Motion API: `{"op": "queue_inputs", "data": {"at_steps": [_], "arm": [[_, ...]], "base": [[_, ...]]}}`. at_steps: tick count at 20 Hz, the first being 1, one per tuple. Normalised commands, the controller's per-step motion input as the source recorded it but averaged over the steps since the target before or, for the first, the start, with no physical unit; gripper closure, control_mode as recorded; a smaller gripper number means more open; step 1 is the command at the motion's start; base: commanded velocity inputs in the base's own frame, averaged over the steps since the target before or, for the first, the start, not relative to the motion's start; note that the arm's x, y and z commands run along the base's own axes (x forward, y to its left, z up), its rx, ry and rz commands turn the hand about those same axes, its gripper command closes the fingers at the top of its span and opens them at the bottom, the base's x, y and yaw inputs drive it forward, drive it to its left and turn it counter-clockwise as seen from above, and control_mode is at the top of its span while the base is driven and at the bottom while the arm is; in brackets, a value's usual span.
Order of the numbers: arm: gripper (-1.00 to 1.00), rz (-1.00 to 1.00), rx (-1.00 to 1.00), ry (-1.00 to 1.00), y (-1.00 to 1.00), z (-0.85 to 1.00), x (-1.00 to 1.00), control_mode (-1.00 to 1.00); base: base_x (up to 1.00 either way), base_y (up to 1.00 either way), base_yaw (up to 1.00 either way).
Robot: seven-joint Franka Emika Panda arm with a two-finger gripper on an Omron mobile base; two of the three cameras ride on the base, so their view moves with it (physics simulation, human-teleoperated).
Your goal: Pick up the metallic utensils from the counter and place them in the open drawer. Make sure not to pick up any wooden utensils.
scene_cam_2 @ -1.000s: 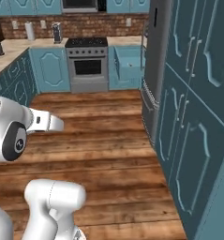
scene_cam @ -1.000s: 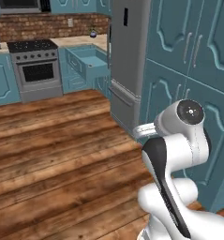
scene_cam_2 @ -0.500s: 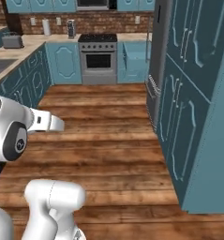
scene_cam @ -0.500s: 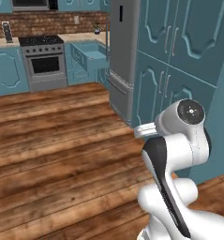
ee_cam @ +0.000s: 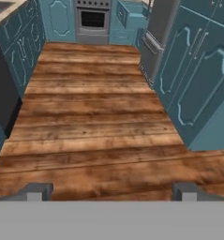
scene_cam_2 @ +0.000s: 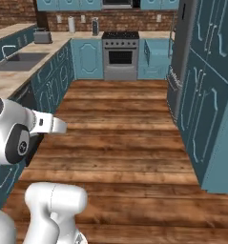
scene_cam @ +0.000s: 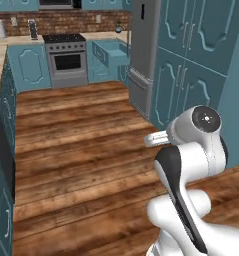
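Fingers (ee_cam: 111,192) apart and empty at frame bottom, over wooden floor (ee_cam: 94,117). Tabletop (scene_cam_2: 20,71) at left, stove (scene_cam_2: 119,55) at top. No utensils gathered yet, seemingly.

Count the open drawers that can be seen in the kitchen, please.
1. The open drawer sticks out of the teal cabinets at the far wall, between the stove and the fridge. Others may be hidden outside these views.
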Motion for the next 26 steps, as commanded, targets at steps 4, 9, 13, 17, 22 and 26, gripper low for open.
{"op": "queue_inputs", "data": {"at_steps": [4,9,13,17,22,26], "arm": [[-1.0,0.0,0.0,0.0,0.0,0.0,0.0,1.0],[-1.0,0.0,0.0,0.0,0.0,0.0,0.0,1.0],[-1.0,0.0,0.0,0.0,0.0,0.0,0.0,1.0],[-1.0,0.0,0.0,0.0,0.0,0.0,0.0,1.0],[-1.0,0.0,0.0,0.0,0.0,0.0,0.0,1.0],[-1.0,0.0,0.0,0.0,0.0,0.0,0.0,1.0]], "base": [[-1.0,0.78,0.05],[-1.0,0.63,0.06],[-0.94,1.0,0.02],[-0.16,1.0,-0.1],[-0.1,1.0,-0.09],[-0.14,1.0,-0.06]]}}
